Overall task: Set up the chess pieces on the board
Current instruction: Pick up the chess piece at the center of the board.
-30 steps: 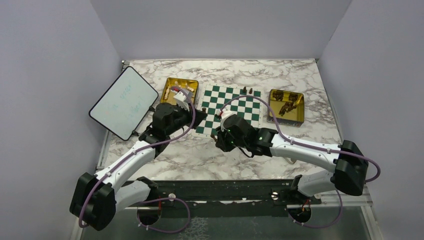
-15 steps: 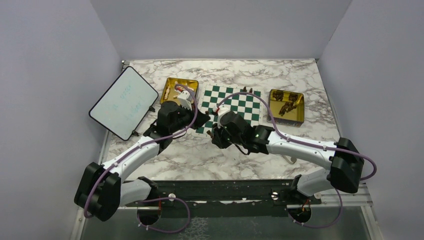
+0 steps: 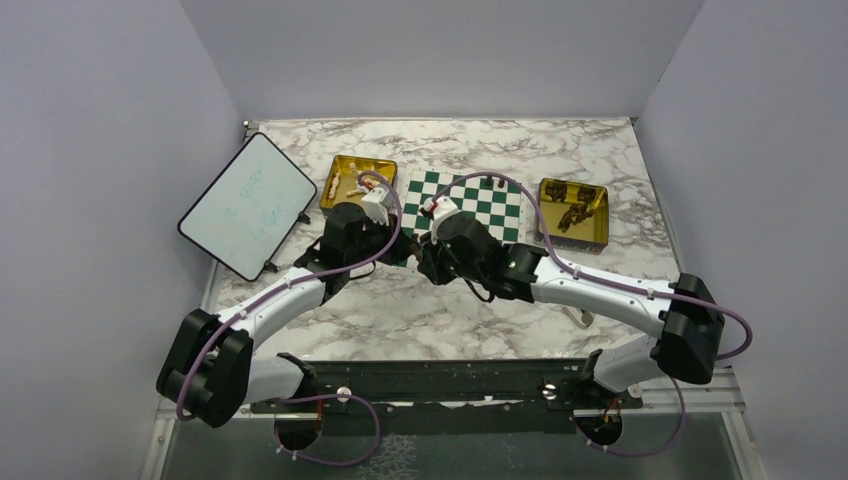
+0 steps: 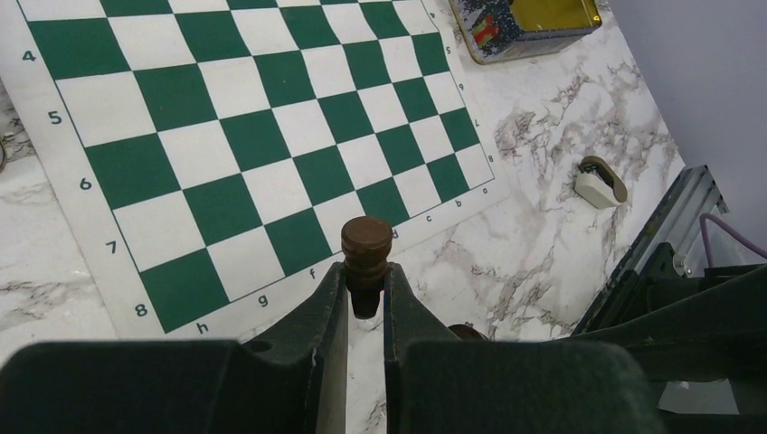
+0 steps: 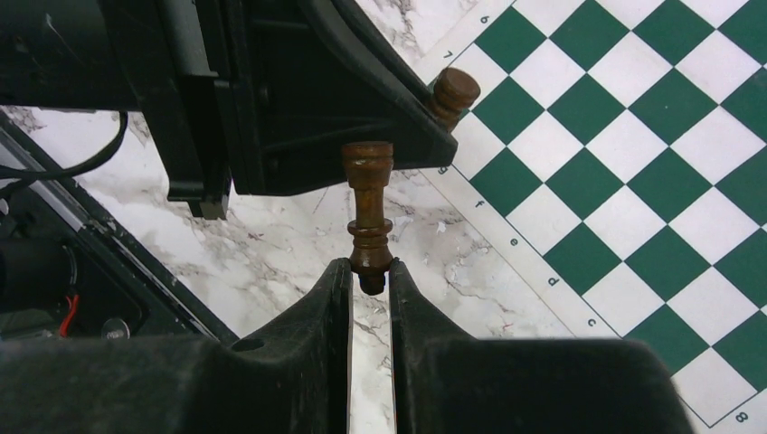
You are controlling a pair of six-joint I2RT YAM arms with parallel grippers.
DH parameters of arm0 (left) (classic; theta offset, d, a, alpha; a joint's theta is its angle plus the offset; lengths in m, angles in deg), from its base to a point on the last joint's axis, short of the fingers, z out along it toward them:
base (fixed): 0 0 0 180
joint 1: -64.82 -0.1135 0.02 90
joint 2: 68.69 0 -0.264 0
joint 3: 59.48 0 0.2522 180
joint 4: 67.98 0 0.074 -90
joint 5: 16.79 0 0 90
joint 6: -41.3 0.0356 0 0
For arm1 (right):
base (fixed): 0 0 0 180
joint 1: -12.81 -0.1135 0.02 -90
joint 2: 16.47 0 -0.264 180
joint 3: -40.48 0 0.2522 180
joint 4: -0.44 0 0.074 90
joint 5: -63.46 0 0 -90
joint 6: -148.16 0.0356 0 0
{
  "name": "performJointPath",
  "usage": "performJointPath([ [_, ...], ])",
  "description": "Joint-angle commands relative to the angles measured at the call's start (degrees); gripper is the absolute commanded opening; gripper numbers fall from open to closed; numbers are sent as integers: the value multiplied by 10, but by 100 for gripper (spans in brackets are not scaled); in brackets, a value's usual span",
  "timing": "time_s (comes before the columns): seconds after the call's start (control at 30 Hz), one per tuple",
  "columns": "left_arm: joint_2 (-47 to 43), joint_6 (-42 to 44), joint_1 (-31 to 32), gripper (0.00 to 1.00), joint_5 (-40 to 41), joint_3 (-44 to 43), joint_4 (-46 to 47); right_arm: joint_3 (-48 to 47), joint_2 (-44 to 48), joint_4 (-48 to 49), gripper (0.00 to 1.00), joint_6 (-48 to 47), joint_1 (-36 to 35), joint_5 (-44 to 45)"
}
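Left gripper (image 4: 365, 282): clamped on the head of 1 dark brown piece (image 4: 366, 244), round base protruding past the fingertips; poised above the lettered border of the board (image 4: 226, 136), near its corner.
Right gripper (image 5: 370, 271): clamped on the head of 1 taller dark brown piece (image 5: 368, 194), stem and base projecting forward; over the marble table (image 5: 271, 244), just off the board border, close beside the left gripper housing.
Other dark pieces (image 3: 575, 213): two at the board's back edge, the rest heaped in right gold tray (image 3: 541, 210).
Pale pieces (image 3: 350, 183): in left gold tray (image 3: 378, 166).

The left gripper (image 4: 365, 276) crowds the right gripper (image 5: 370, 271); board (image 4: 271, 136) lies open.
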Motion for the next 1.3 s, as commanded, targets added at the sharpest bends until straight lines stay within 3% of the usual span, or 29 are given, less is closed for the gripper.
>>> performJointPath([
  [0.0, -12, 12, -1, 0, 22, -8, -24, -27, -16, 5, 5, -14, -3, 16],
  [0.3, -61, -29, -2, 0, 94, -33, -30, -9, -21, 18, 5, -7, -3, -13],
  [0.67, -66, -55, -2, 0, 40, -45, -30, -28, -48, 13, 5, -9, -3, 2],
  [1.27, -28, -35, -2, 0, 36, -8, -51, -48, -45, 16, 5, -8, -2, 61],
])
